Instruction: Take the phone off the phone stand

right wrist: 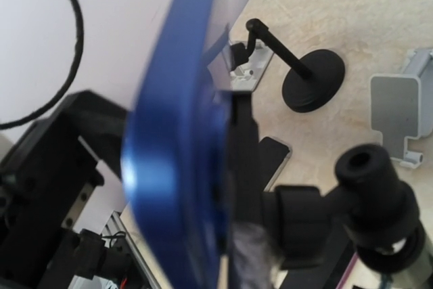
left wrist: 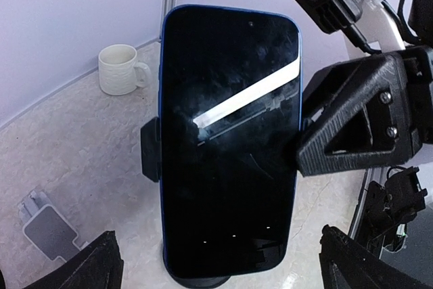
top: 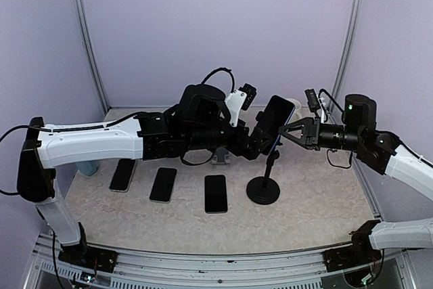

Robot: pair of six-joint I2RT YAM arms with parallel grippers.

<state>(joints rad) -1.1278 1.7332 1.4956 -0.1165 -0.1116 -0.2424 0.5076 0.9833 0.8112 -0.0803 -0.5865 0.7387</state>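
Three dark phones [top: 163, 184] lie flat on the bench [top: 318, 214] (near left). The left fingers [left wrist: 95, 265] stand wide open either side of the phone [left wrist: 230, 140], not touching it. It sits clamped in the phone stand [top: 263, 189], right of centre, screen toward the left arm. The right fingers [left wrist: 352, 120] are closed on its right edge
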